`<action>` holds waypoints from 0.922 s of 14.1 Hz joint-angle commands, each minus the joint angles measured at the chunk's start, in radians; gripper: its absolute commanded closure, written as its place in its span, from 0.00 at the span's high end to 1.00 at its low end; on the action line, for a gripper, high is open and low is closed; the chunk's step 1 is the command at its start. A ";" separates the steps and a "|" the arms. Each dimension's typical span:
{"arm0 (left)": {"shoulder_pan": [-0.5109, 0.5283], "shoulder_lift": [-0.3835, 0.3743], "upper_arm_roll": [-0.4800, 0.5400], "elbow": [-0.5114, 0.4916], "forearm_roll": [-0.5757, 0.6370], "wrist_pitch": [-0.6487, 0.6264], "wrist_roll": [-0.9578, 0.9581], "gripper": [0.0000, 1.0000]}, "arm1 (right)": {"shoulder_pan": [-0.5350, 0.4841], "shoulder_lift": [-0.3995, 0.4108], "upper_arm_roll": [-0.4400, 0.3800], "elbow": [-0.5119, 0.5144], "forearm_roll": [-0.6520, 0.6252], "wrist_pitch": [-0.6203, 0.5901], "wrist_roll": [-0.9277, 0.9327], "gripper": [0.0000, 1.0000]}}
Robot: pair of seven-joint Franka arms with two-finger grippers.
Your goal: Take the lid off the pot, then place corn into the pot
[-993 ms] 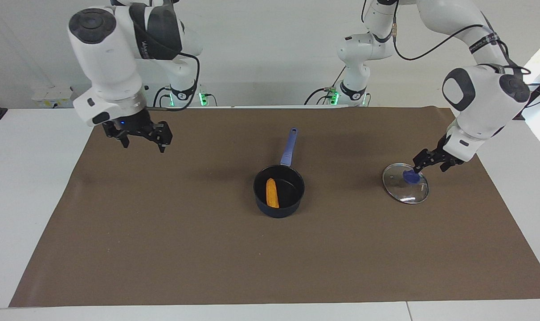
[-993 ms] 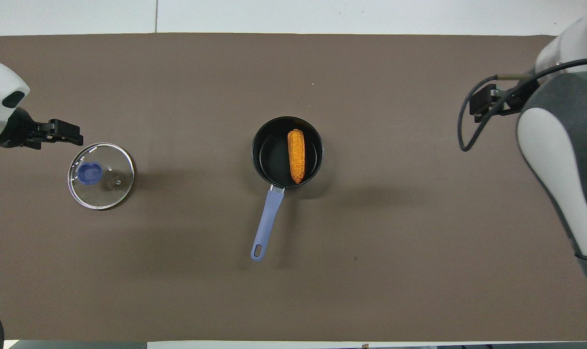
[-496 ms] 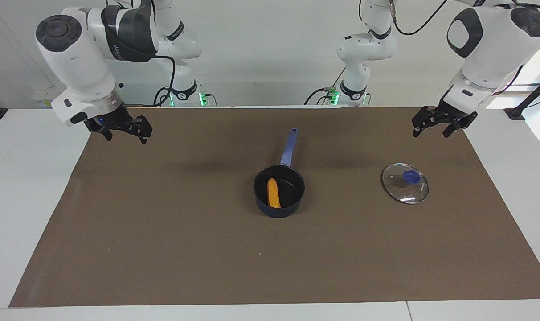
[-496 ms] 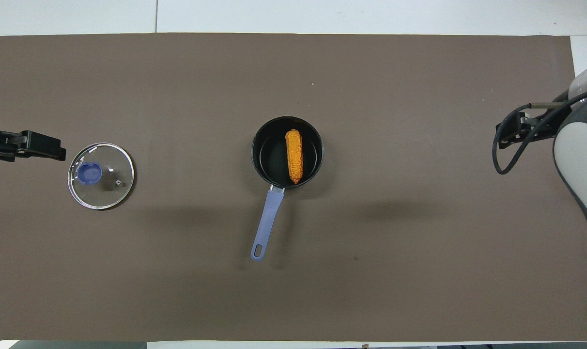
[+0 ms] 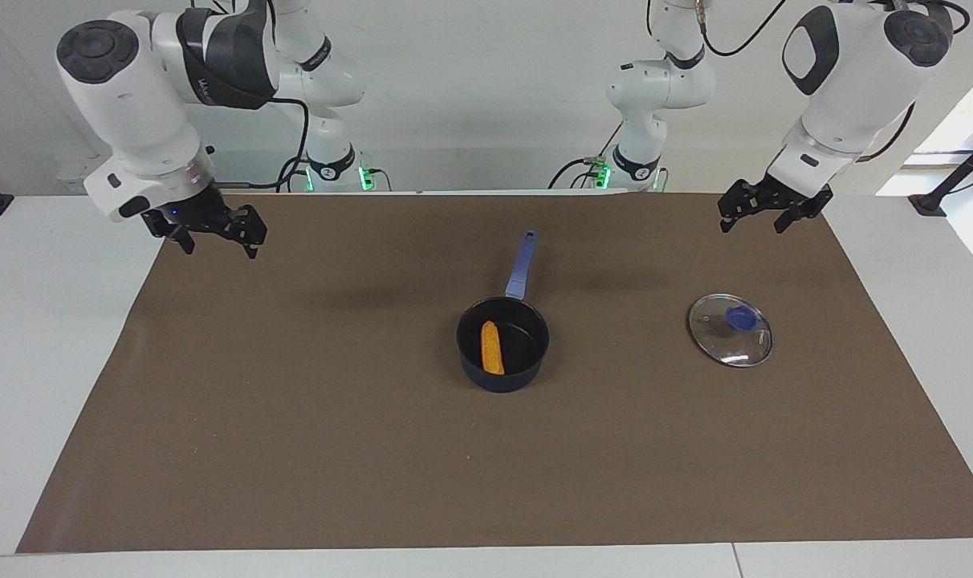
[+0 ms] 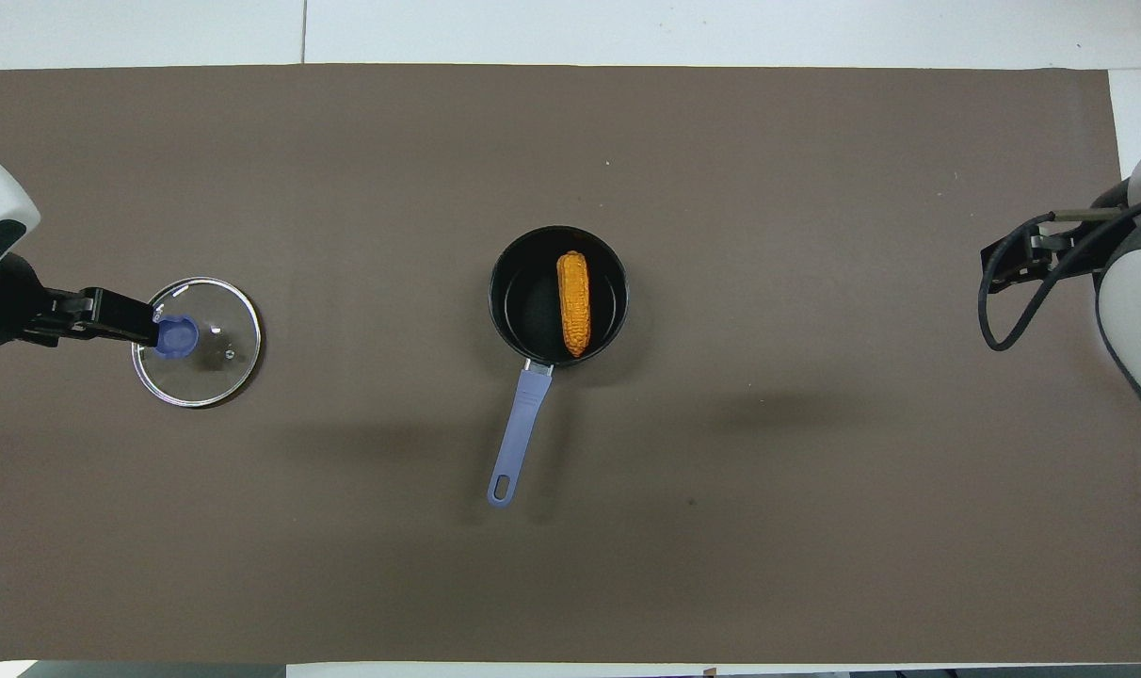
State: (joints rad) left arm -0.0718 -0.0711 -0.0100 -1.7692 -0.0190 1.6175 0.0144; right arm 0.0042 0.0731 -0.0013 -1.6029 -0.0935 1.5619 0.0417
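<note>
The pot (image 5: 527, 361) (image 6: 514, 301) stands on the middle of the brown mat, uncovered, with its blue handle (image 5: 521, 265) pointing toward the robots. The corn (image 5: 492, 348) (image 6: 574, 302) lies inside it. The lid (image 5: 730, 329) (image 6: 213, 363) lies flat on the mat toward the left arm's end, blue knob up. My left gripper (image 5: 750, 223) (image 6: 142, 330) is open and empty, raised well above the mat and clear of the lid. My right gripper (image 5: 219, 245) (image 6: 1008, 264) is open and empty, raised over the mat's edge at the right arm's end.
The brown mat (image 5: 294, 417) covers most of the white table (image 5: 45, 337). Nothing else lies on it besides the pot and the lid.
My left gripper has risen higher above the mat. My right gripper has drawn back toward its own end. Pot, corn and lid have not moved.
</note>
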 commanded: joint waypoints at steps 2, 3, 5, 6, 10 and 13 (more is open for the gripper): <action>-0.043 0.023 0.050 0.103 0.018 -0.059 -0.014 1.00 | -0.013 -0.059 0.003 -0.068 0.021 -0.013 -0.043 1.00; -0.042 0.019 0.050 0.097 0.017 -0.061 -0.014 1.00 | -0.012 -0.071 0.003 -0.084 0.035 -0.011 -0.046 1.00; -0.045 0.002 0.048 0.059 0.017 -0.045 -0.017 1.00 | -0.013 -0.070 -0.002 -0.085 0.035 0.003 -0.057 1.00; -0.046 -0.015 0.048 0.038 0.017 -0.045 -0.016 1.00 | -0.016 -0.067 -0.002 -0.080 0.037 0.013 -0.059 1.00; -0.036 -0.018 0.035 0.016 0.017 -0.008 -0.016 1.00 | -0.013 -0.062 0.000 -0.071 0.035 0.043 -0.048 1.00; -0.037 -0.018 0.035 0.019 0.017 -0.015 -0.016 1.00 | -0.015 -0.061 0.000 -0.052 0.038 0.043 -0.046 1.00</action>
State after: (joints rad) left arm -0.0988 -0.0690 0.0223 -1.7290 -0.0176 1.5887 0.0093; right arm 0.0043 0.0286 -0.0054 -1.6515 -0.0818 1.5889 0.0202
